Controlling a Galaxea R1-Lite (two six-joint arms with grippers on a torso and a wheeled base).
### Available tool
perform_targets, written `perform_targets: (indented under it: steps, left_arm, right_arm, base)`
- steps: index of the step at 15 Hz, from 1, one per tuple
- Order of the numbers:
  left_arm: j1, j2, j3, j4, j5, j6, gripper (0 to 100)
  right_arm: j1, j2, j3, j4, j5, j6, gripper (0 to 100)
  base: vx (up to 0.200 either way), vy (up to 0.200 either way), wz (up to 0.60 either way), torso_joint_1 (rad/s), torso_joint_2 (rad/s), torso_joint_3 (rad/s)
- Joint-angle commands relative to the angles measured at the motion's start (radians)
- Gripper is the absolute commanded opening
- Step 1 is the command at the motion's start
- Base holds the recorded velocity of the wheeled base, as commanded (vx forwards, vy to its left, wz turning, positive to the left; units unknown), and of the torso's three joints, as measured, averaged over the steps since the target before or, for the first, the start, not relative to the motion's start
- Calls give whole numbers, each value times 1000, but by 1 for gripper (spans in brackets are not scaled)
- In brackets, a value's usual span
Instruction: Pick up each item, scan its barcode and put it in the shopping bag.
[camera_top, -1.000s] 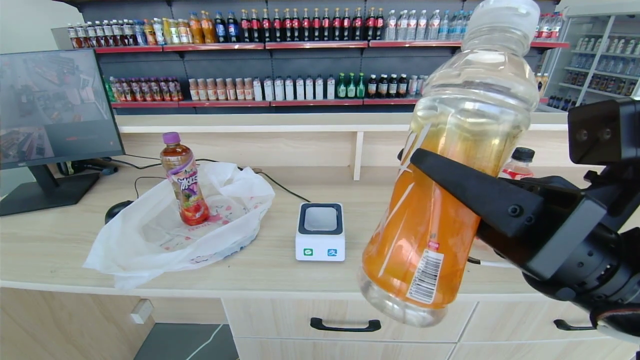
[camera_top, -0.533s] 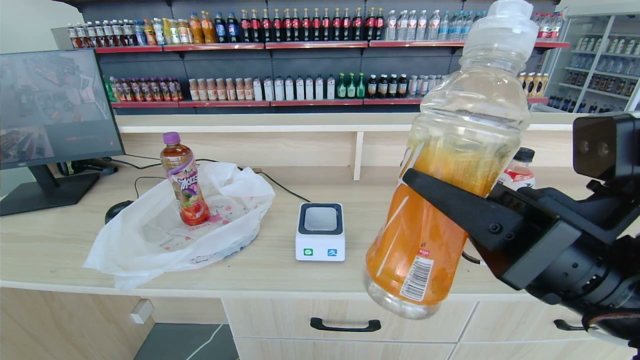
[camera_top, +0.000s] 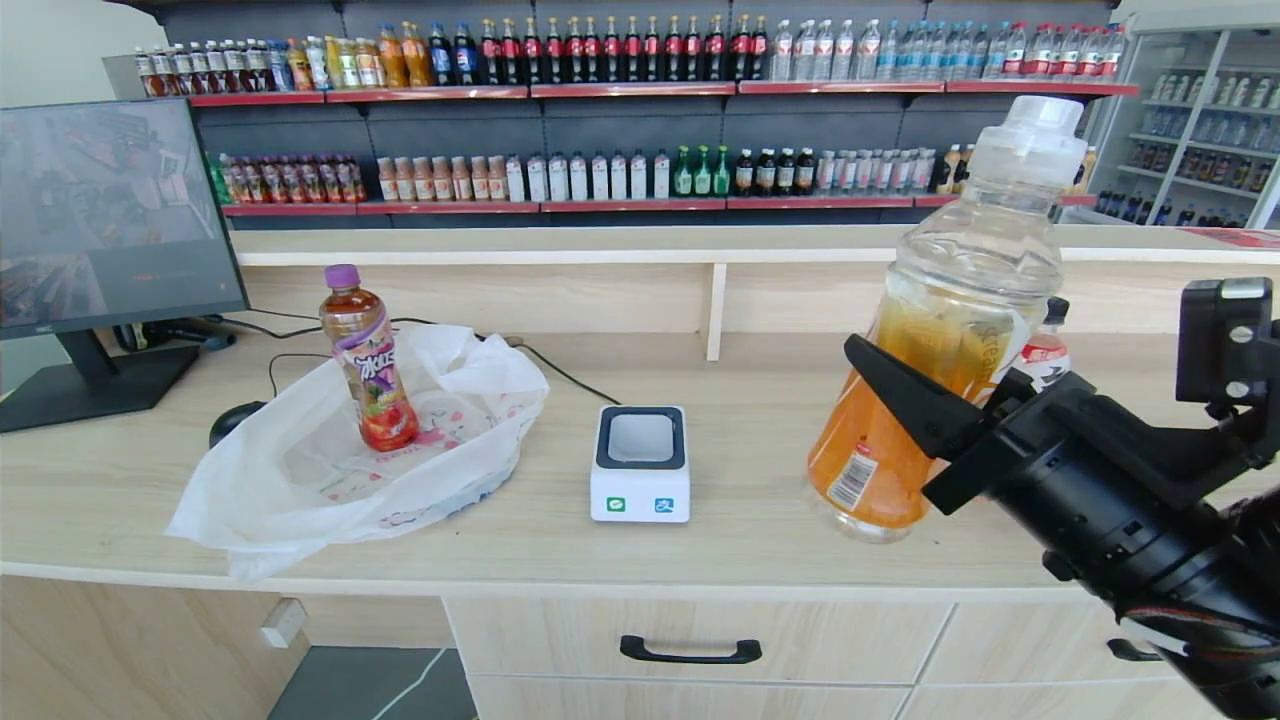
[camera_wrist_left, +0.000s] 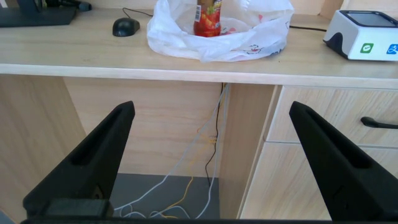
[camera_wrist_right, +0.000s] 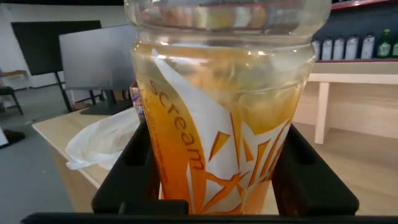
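Note:
My right gripper is shut on an orange drink bottle with a white cap, held tilted over the counter to the right of the white scanner; its barcode label faces the front. The right wrist view has the same orange drink bottle between its fingers. A white shopping bag lies spread on the counter's left, with a purple-capped bottle standing upright in it. My left gripper hangs open below the counter edge, nothing between its fingers.
A monitor and a black mouse sit at the counter's left, with cables running behind the bag. Another red-labelled bottle stands behind the held one. Drawers lie below the counter's front edge. Shelves of bottles line the back wall.
My right gripper has carried the orange bottle down and away from the camera, to the right, closer to the counter. Bag, scanner and the purple-capped bottle stayed put.

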Motion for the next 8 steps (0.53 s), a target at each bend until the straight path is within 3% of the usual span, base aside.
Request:
perform_targets:
  steps: [1, 8]
  left_arm:
    - [0, 0, 0, 0, 0, 0, 100]
    - [0, 0, 0, 0, 0, 0, 100]
  right_arm:
    - [-8, -3, 8, -1, -6, -9, 0]
    - [-70, -86, 62, -1, -9, -4, 0]
  base:
    - [0, 0, 0, 0, 0, 0]
    - [0, 0, 0, 0, 0, 0]
